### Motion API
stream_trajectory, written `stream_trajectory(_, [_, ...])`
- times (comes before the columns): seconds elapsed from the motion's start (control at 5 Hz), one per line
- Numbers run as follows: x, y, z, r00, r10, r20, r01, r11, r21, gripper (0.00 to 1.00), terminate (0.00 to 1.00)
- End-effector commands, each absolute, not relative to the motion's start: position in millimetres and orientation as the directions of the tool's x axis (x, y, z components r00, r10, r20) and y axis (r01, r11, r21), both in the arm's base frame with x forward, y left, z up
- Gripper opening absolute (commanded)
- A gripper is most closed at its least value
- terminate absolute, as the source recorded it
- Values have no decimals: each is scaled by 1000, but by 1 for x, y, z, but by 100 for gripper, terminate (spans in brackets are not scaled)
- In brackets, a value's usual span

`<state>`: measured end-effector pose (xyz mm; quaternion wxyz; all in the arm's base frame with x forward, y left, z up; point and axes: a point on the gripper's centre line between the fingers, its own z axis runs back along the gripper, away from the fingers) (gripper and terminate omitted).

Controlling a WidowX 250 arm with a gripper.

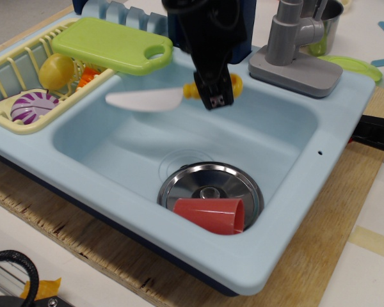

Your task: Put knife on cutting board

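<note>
My gripper (pixel 216 91) is shut on the yellow handle of the knife (pixel 147 100) and holds it in the air above the sink basin. The white blade points left, roughly level. The lime-green cutting board (pixel 110 45) lies on the back left rim of the sink, partly over the dish rack, with its oval handle hole at the right end. The blade tip is a little in front of and below the board's near edge.
A pale yellow dish rack (pixel 6 70) at left holds a yellow ball, a purple striped plate and an orange item. A red cup (pixel 210 213) lies on its side on a metal pot lid. A grey faucet (pixel 294 51) stands at the back right.
</note>
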<state>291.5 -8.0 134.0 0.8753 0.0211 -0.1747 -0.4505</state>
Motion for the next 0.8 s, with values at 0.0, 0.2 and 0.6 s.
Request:
stream_trajectory(0.0, [306, 1, 172, 458, -853, 252, 802, 518, 296, 0, 0])
stream_trajectory(0.2, [309, 12, 179, 452, -866, 215, 813, 499, 300, 0, 0])
stream_trajectory(0.6, [311, 41, 183, 445, -876, 187, 819, 482, 312, 0, 0])
